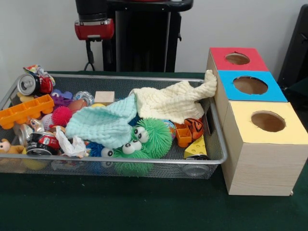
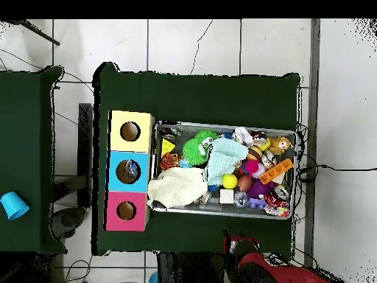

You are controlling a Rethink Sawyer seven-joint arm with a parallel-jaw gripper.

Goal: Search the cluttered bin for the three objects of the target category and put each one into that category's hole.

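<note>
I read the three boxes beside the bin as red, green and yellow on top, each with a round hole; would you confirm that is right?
Not quite: the middle box is blue on top, not green. The front view shows it between the red box and the yellow box, each with a round hole, beside the bin.

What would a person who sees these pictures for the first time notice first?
Probably the fuzzy green toy with big googly eyes at the front of the wire mesh bin, beside a light blue cloth. Next, the wooden box with red, blue and yellow tops, each with a round hole, standing against the bin's end.
</note>
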